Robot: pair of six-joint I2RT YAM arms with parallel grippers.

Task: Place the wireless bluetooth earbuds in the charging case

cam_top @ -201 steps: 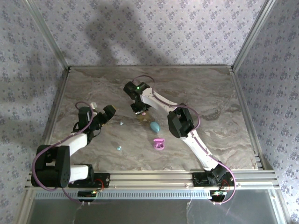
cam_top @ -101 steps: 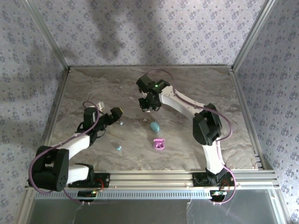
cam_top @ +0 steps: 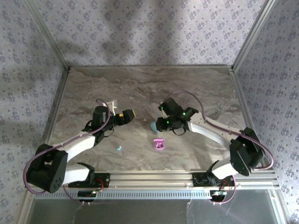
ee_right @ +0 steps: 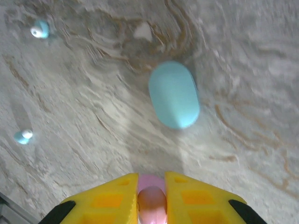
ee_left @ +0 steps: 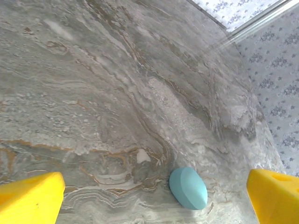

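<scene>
A small glossy pale pink earbud (ee_right: 152,205) is pinched between the yellow fingers of the right gripper (ee_right: 152,179), whose jaws are pressed almost together around it. The gripper is held above the grey marble-patterned table (cam_top: 140,84), near the middle of the surface, just beside a closed light blue oval plastic case (ee_right: 174,94). A pink oval plastic case (cam_top: 159,144), which appears to be open, lies a little closer to the near edge of the surface, apart from the blue case. The left gripper (ee_left: 149,200) is spread wide with nothing between its fingers, left of the middle of the surface, and the blue case is seen ahead of it. Two tiny light blue earbuds (ee_right: 39,29) (ee_right: 22,136) lie loose on the surface, well apart from each other; one of them (cam_top: 119,148) rests toward the near edge, left of centre.
</scene>
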